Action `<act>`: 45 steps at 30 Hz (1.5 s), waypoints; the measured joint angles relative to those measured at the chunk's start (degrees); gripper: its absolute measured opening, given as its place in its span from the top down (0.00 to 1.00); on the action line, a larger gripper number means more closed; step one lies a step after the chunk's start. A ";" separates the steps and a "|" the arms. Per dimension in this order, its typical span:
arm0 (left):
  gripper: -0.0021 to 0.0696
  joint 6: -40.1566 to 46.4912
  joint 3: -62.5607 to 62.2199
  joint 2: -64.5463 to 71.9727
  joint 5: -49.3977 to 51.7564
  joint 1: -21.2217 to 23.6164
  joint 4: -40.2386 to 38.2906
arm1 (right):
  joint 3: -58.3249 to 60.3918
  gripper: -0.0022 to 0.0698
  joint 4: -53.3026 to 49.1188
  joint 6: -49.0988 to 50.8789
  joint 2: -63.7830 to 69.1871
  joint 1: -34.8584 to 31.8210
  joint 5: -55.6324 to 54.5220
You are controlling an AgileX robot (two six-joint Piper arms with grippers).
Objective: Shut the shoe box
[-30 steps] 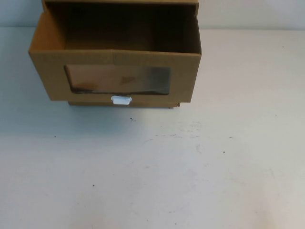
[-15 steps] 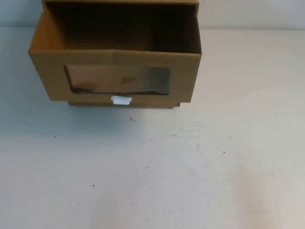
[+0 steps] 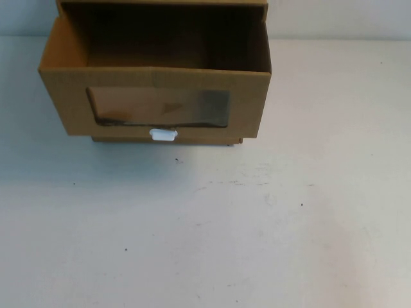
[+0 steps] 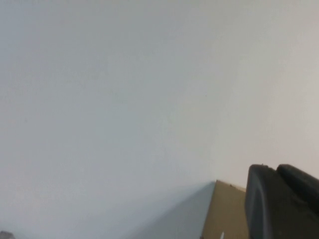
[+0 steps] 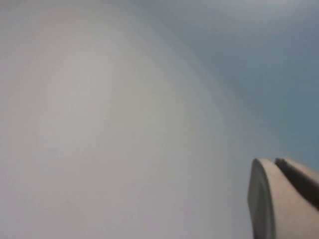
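Note:
The shoe box (image 3: pixel 64 96) is brown cardboard and stands at the table's far edge, left of centre in the high view. Its drawer is pulled out toward me and looks empty inside. The drawer front has a wide clear window (image 3: pixel 158 107) with a small white tab (image 3: pixel 163 134) under it at the bottom edge. Neither arm shows in the high view. In the left wrist view my left gripper (image 4: pixel 275 168) is shut and empty, with a piece of the box (image 4: pixel 227 211) beyond it. In the right wrist view my right gripper (image 5: pixel 274 162) is shut and empty over pale surface.
The white table (image 3: pixel 257 224) spreads wide in front of the box and to its right, marked with small dark specks. A pale wall (image 3: pixel 334 19) runs behind the table's far edge.

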 joint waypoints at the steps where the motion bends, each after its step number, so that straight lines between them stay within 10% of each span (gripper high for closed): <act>1: 0.97 -0.09 0.00 0.00 -0.53 0.00 -0.11 | 0.00 0.99 0.00 0.00 0.00 0.00 -1.19; 8: 0.97 -4.68 0.00 0.00 -12.15 0.00 -0.54 | -0.11 0.99 0.12 3.11 0.00 0.00 -12.41; 14: 0.97 -9.85 -7.32 -0.09 -15.41 0.00 -0.88 | -12.76 0.99 0.57 14.20 0.00 0.00 -1.57; 30: 0.97 -3.68 -64.53 33.33 45.05 0.00 7.58 | -65.63 0.99 -1.18 13.18 36.19 0.00 54.71; 45: 0.97 4.60 -90.01 68.69 64.72 0.00 5.86 | -68.54 0.99 9.11 -3.06 58.22 8.91 67.82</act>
